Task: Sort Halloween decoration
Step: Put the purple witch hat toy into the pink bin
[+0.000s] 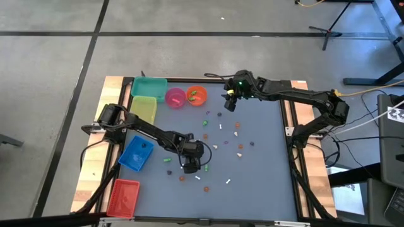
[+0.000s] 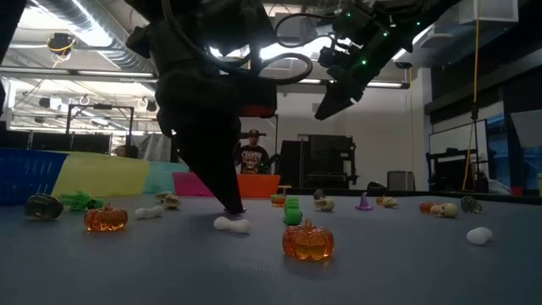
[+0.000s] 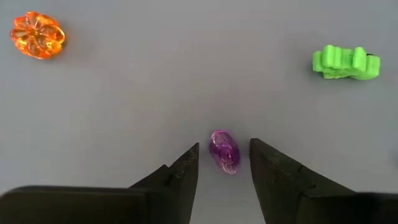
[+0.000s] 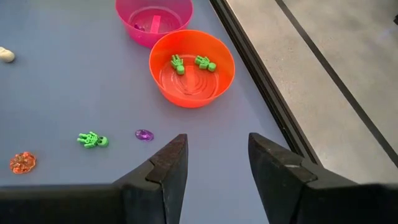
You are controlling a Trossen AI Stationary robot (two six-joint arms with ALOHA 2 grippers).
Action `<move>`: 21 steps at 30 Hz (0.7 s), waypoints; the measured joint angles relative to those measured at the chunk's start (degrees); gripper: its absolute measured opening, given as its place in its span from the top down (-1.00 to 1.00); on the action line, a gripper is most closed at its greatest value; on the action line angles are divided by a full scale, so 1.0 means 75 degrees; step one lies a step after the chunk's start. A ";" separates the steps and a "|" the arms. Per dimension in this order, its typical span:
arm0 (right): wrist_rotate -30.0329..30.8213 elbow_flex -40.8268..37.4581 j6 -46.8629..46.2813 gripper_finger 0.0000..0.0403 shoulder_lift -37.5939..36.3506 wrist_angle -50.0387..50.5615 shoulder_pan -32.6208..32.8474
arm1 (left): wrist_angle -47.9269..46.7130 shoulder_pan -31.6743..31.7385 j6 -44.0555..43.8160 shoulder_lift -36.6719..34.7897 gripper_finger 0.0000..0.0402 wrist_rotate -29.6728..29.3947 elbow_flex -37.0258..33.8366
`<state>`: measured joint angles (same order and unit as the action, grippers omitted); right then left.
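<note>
- A red bin, a blue bin and a yellow bin line the table's left edge.
- The left gripper is down at the mat, fingers spread around a purple trinket lying between them; an orange pumpkin and a green figure lie well apart.
- Scattered trinkets cover the centre.
- The right gripper hovers, fingers spread and empty, near the orange bowl holding two green figures.

Along table's left edge: red bin nearest, blue bin, yellow bin, teal bin farthest; rightward, pink bowl, orange bowl.
</note>
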<state>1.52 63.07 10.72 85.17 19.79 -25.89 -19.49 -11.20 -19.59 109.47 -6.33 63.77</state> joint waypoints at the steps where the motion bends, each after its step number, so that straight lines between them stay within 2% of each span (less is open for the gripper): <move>1: 0.0000 0.0000 0.0000 0.17 0.0000 0.0000 0.0000 | -0.0004 0.0000 0.0000 0.0000 0.41 0.0003 0.0000; 21: 0.0000 0.0000 0.0006 0.17 0.0000 0.0000 0.0000 | -0.0041 0.0000 0.0037 0.0000 0.80 -0.0026 0.0006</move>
<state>1.52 63.07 10.76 85.17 19.79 -25.89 -19.79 -11.20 -19.32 109.47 -6.52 63.81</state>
